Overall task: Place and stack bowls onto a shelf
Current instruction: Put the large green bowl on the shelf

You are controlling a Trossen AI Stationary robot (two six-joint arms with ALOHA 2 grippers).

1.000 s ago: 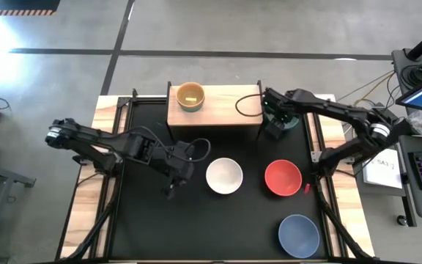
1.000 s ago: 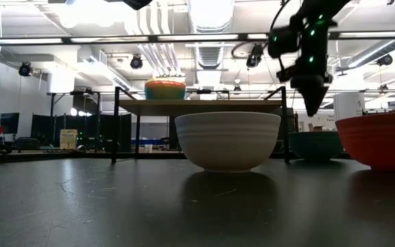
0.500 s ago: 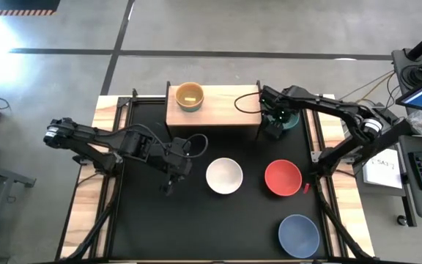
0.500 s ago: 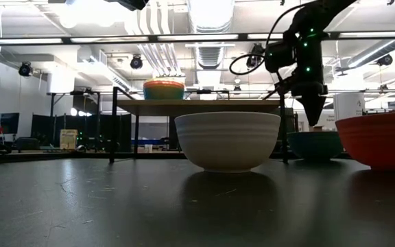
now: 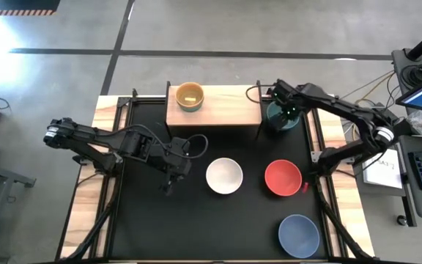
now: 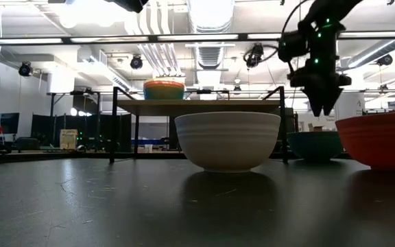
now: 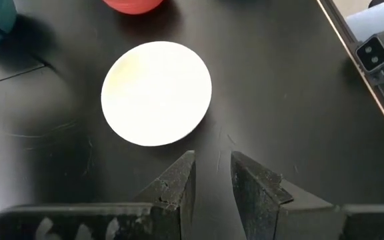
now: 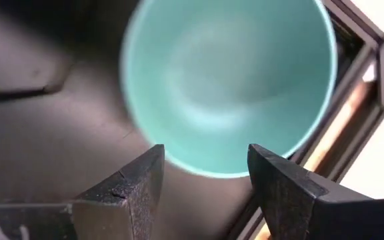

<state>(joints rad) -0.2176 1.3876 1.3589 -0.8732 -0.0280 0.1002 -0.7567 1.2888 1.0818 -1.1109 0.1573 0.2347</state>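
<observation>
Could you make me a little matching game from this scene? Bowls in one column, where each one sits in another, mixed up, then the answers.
Things:
1. white bowl
2. teal bowl
3. periwinkle-blue bowl
4. stack of small bowls

Places:
A. on the light-wood shelf
B. middle of the black tabletop, in front of the left claw
C. just right of the shelf, under the open right claw
D. near edge of the table, on the right

Pairs: 1-B, 2-C, 3-D, 4-A
</observation>
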